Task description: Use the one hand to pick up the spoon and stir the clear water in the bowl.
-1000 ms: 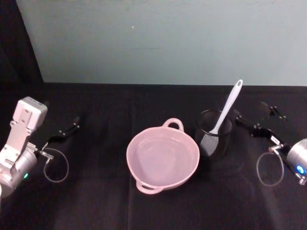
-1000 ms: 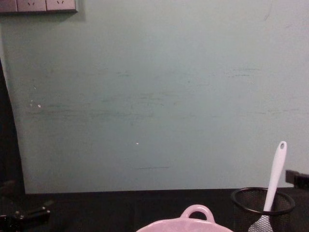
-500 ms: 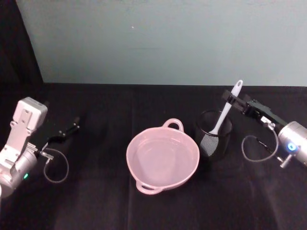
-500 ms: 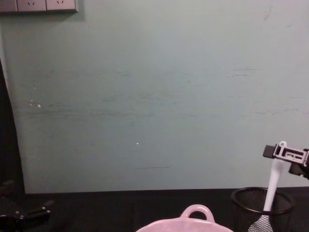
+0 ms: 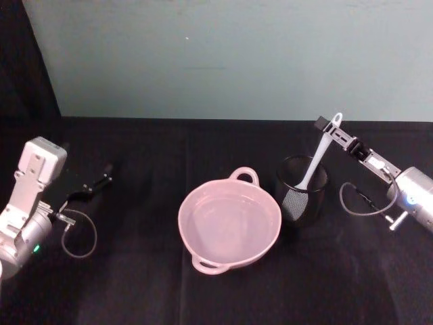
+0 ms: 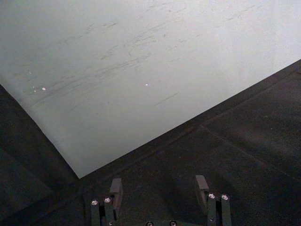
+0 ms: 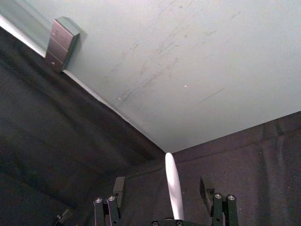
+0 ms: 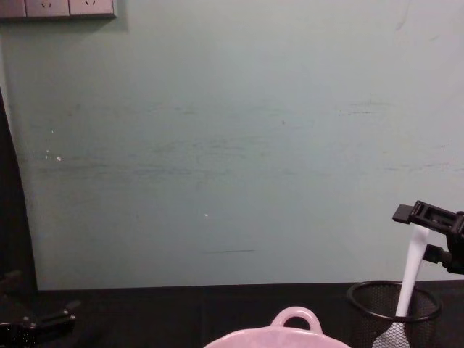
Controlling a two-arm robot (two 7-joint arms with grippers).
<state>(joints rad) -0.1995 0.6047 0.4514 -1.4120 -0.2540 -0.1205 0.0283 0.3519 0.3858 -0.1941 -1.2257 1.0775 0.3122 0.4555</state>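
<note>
**Pincer at spoon handle: grasp not yet made**

Right pincer (image 5: 329, 125) is wide open. Its fingers stand either side of the spoon (image 5: 316, 157) handle's top end without touching it, and nothing is gripped. The spoon leans blade-down in the black mesh cup (image 5: 301, 198), just beside the pink bowl (image 5: 187, 211) of water. Left pincer (image 5: 103, 179) rests open and empty at the left of the worktop (image 5: 135, 277).

Hazards: the grip point is near the handle tip, so on closing the spoon may slip or pivot. A slanted lift could snag the blade on the cup rim and tip the cup against the bowl.

Markings: no brand or writing is legible.
</note>
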